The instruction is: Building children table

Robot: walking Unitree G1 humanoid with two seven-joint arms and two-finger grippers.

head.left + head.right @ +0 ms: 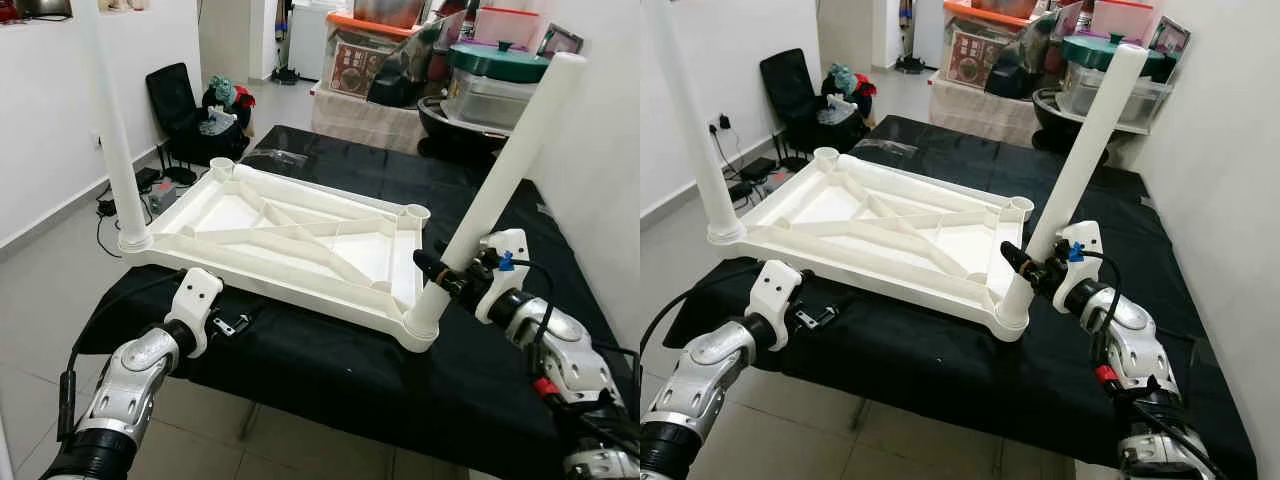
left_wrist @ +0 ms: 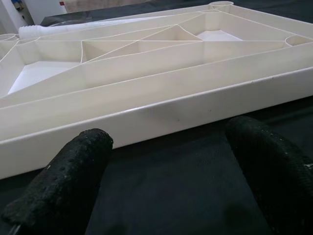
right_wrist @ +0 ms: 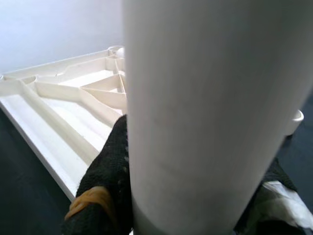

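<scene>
Black cloth covers the work table (image 1: 330, 380), with household clutter along the far wall. White tabletop (image 1: 280, 240) lies upside down on it, ribs up. One leg (image 1: 112, 130) stands upright in the near-left corner socket. Right gripper (image 1: 447, 275) is clamped on a second leg (image 1: 500, 175), seated upright in the near-right socket. Left gripper (image 2: 171, 176) rests with fingers spread wide at the tabletop's near edge, holding nothing. Both far sockets (image 1: 417, 212) appear empty; judged roughly half done.
</scene>
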